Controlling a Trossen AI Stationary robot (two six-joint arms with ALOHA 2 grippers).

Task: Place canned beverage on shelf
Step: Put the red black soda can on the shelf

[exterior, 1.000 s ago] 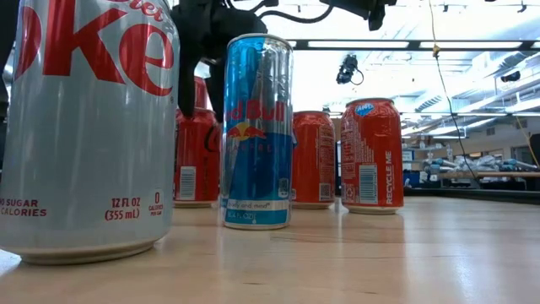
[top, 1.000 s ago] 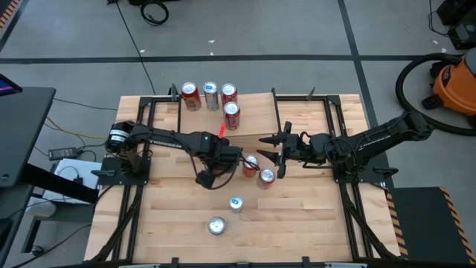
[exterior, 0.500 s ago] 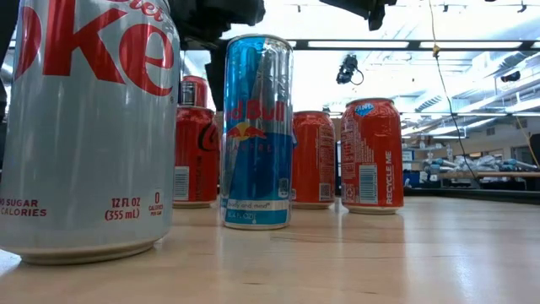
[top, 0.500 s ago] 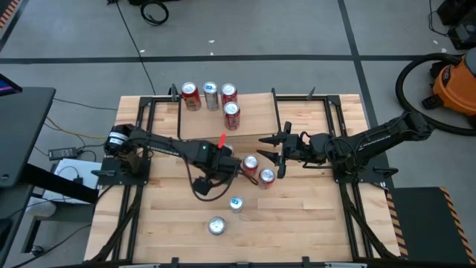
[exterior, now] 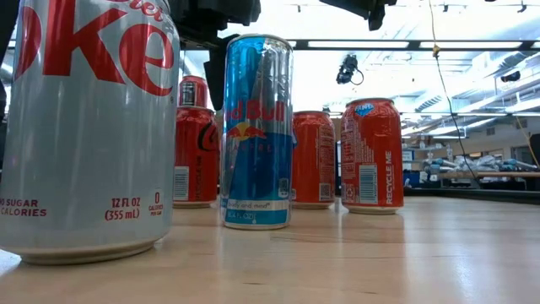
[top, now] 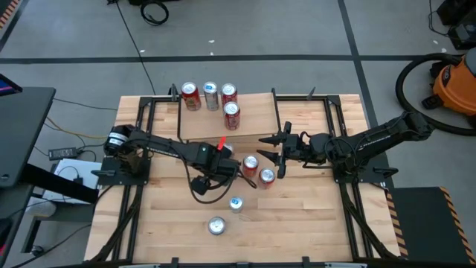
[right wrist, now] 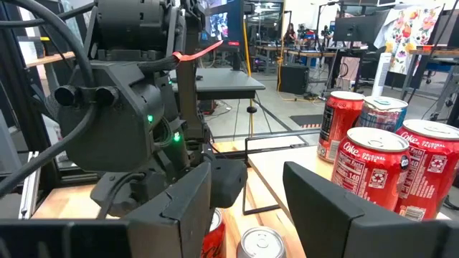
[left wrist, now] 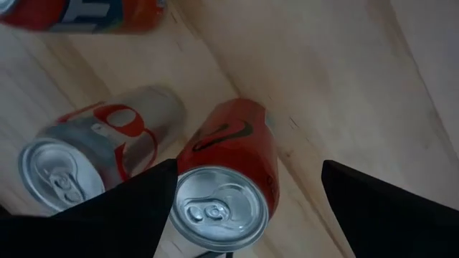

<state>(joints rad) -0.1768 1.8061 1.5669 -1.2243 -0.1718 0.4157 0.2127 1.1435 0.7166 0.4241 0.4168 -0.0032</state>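
Observation:
A red cola can stands upright on the tabletop, also in the low view. My left gripper is open, with one finger on each side of this can; in the high view the gripper is at the table's middle. My right gripper is open and empty, just right of these cans. The shelf, a light-wood board on black legs at the far middle, carries several upright cans. My left gripper comes at the red can nearly straight down, its arm reaching in from the table's left. One finger lies close beside the can's rim, and the other stands well off. I cannot tell whether the near finger touches it.
A silver-and-red diet cola can stands right beside the red can. A slim blue can and a silver diet cola can stand nearer the front edge. The silver-and-red can is close to the left finger. Black frame rails run along both table sides.
My left gripper has moved a little toward the table's near edge, beside the red can. In the low view it no longer covers that can's left side. The cans have stayed where they were.

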